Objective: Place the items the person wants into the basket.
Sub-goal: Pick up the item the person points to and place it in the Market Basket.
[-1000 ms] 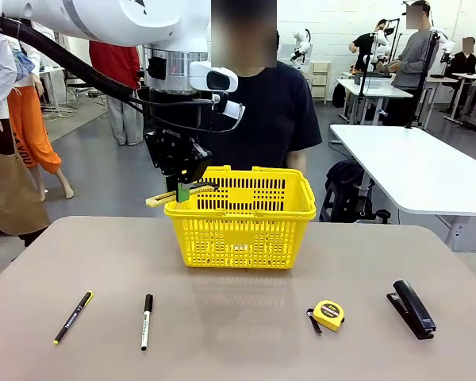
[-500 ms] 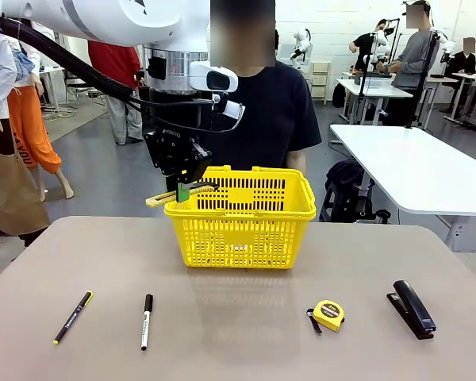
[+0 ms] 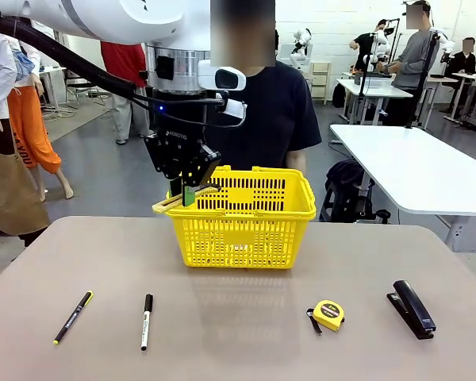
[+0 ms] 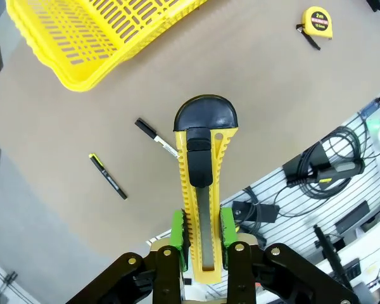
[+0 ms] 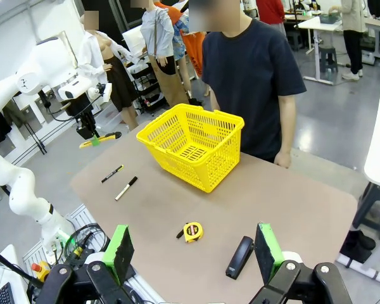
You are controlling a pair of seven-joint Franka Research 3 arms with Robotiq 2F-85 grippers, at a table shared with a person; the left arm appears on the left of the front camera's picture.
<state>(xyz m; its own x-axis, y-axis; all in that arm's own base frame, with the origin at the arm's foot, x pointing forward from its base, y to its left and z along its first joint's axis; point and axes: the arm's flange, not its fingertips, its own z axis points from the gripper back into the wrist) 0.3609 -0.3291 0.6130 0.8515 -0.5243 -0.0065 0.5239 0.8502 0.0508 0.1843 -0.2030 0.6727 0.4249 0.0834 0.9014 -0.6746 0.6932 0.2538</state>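
My left gripper (image 3: pixel 189 195) is shut on the yellow-and-black utility knife (image 3: pixel 166 205) and holds it level at the left rim of the yellow basket (image 3: pixel 246 230), above the table. In the left wrist view the knife (image 4: pixel 201 171) sits clamped between the green pads (image 4: pixel 178 233), with the basket (image 4: pixel 82 44) ahead. The white marker (image 3: pixel 146 321) lies at the front left and the tape measure (image 3: pixel 329 314) at the front right. My right gripper (image 5: pixel 193 253) is open, high above the table with nothing in it. The person (image 3: pixel 274 111) stands behind the basket.
A thin black pen (image 3: pixel 73 317) lies left of the marker. A black stapler (image 3: pixel 413 308) lies at the far right near the table's edge. Bare tabletop (image 3: pixel 238 317) stretches between the marker and the tape measure.
My left gripper has shifted slightly right toward the basket with the knife still in it. Nothing on the table has moved.
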